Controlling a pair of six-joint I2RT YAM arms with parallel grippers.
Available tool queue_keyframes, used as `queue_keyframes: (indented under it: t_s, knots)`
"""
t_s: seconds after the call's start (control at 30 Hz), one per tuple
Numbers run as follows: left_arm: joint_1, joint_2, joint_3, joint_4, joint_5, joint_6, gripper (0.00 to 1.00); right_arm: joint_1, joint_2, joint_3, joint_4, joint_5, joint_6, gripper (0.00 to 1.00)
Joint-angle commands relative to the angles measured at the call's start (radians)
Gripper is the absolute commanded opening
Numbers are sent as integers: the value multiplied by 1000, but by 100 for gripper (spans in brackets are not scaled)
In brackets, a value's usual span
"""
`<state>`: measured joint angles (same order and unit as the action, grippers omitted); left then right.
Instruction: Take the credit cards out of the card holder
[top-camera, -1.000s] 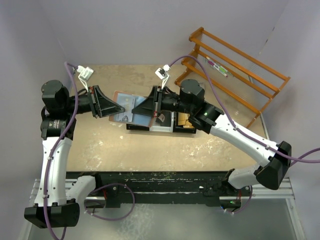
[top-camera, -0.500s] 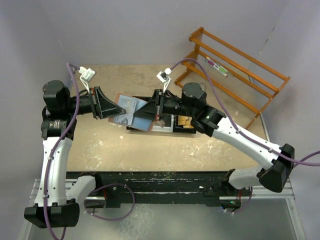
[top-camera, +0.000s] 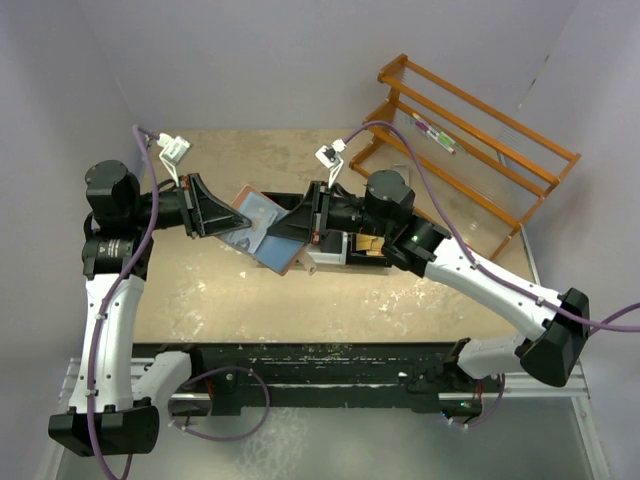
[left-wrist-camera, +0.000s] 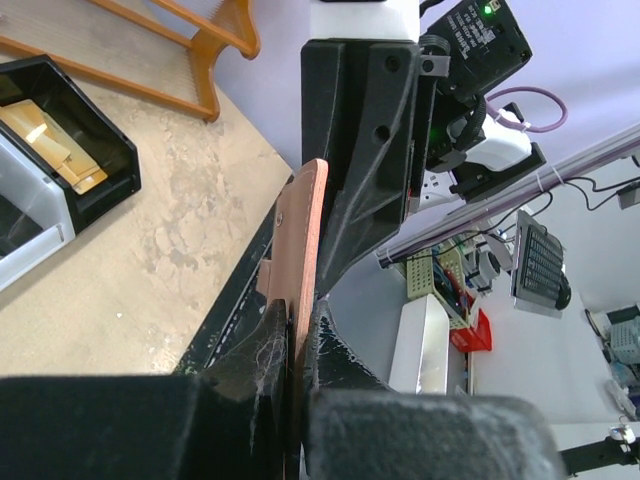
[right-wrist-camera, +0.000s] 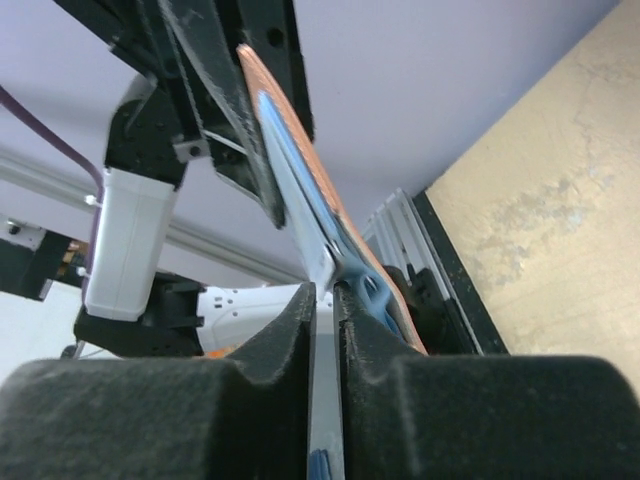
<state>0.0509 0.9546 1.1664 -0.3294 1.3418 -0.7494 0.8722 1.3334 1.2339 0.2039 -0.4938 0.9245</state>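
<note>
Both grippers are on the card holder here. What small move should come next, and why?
Probably the right gripper should first close on the pale card's edge, ready to slide it out. Its fingers are slightly open at that card's edge while the card's far end sits inside the card holder, whose opposite edge the left gripper clamps.

No writing, number or brand can be read in any view. The white wrist camera (top-camera: 172, 147) at 10 o'clock of the overhead view and the second wrist camera (top-camera: 327, 150) at 12 o'clock are too small to show print. The keyboard (left-wrist-camera: 535, 265) at 3 o'clock of the left wrist view is too blurred for its keys
</note>
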Motion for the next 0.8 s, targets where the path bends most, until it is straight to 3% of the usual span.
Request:
queue_keyframes:
  t_s: [0.0,0.17,0.33,0.5,0.77]
  knots:
    - [-1,-10,21,46,0,-22,0,4,-1,-26,202,-23,80,19]
    - [-2,-15,24,52,-22,-33,0,4,-5,-72,304,12,150,36]
    - [-2,-24,20,94,-38,-79,0,6,1,-87,301,65,184,38]
    - [-2,-51,-14,141,-88,-117,0,21,30,-87,315,126,228,29]
    - [-2,-91,-95,192,-101,-173,2,27,64,-57,334,146,250,7]
